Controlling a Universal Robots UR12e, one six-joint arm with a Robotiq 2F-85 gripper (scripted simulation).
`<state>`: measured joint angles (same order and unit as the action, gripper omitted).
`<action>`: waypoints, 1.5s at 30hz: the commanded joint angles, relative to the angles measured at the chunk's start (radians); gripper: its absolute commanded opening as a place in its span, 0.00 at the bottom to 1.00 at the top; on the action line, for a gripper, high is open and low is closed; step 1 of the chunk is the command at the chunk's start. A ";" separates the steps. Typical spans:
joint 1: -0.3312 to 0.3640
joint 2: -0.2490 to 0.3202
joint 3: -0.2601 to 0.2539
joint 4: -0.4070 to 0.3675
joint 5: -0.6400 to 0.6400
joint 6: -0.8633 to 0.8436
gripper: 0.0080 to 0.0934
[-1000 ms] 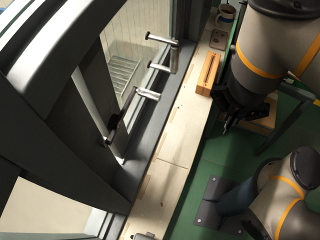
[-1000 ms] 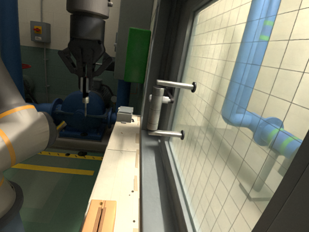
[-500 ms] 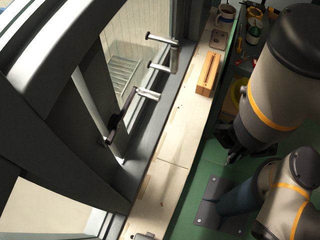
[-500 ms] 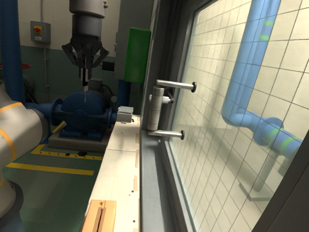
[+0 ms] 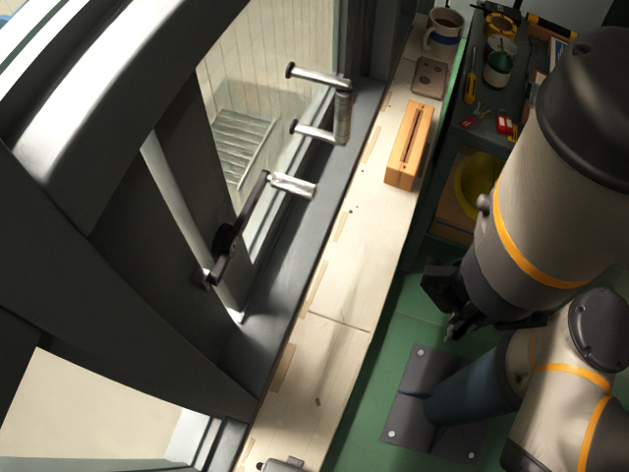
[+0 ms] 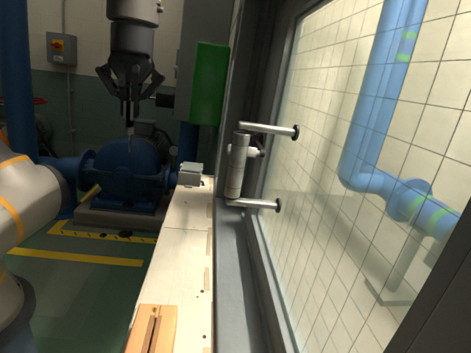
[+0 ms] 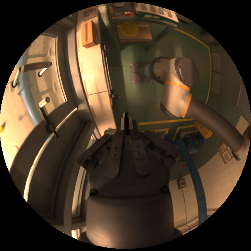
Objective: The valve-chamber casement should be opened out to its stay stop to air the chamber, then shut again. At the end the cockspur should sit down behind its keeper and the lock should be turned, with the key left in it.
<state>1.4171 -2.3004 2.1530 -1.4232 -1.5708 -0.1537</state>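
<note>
I hold a small key (image 6: 129,137) pinched in my closed gripper (image 6: 129,114) (image 5: 453,325) (image 7: 126,121), its thin blade pointing down. I hang over the green floor, off the sill's room side. The casement (image 5: 152,167) stands shut in its frame. Its dark cockspur handle (image 5: 234,231) (image 7: 48,119) sits on the sash stile. A hinge barrel with two metal arms (image 5: 341,114) (image 6: 237,167) stands at the frame's edge. A grey lock box (image 6: 190,173) sits on the sill's far end.
The pale sill (image 5: 350,244) runs along the window. An orange slotted block (image 5: 409,145) lies on it. A tool shelf (image 5: 495,76) stands beside it. A blue pump (image 6: 125,171) sits on the floor below my gripper. My arm's base plate (image 5: 421,401) is bolted to the floor.
</note>
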 commanded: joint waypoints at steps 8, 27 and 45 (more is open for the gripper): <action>0.000 0.000 -0.001 0.000 0.000 -0.005 0.00; 0.001 0.000 -0.001 0.000 0.000 -0.226 0.00; 0.001 0.000 -0.001 0.000 0.000 -0.752 0.00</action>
<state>1.4180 -2.3005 2.1529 -1.4231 -1.5708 -0.9098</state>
